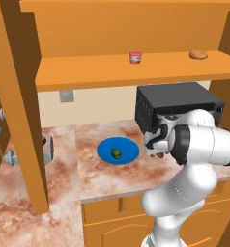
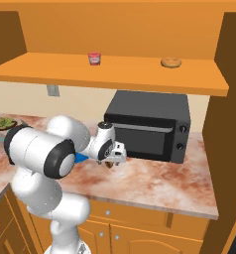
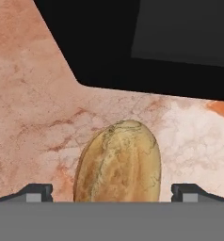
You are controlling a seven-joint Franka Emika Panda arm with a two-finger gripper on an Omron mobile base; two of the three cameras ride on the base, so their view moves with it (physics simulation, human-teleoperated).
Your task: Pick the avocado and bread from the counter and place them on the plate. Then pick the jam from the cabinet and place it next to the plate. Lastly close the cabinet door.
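The bread, a brown speckled oval, lies on the marbled counter in front of the black microwave. My gripper is open and low over it, one fingertip on each side and neither touching. From the right base view, the gripper hangs just above the bread. The avocado rests on the blue plate, left of the gripper. The jam stands on the shelf of the open cabinet. The cabinet door stands swung open at the left.
A black microwave sits right behind the gripper on the counter. A pale tan doughnut-shaped roll lies on the cabinet shelf to the right of the jam. A wall outlet is behind the plate.
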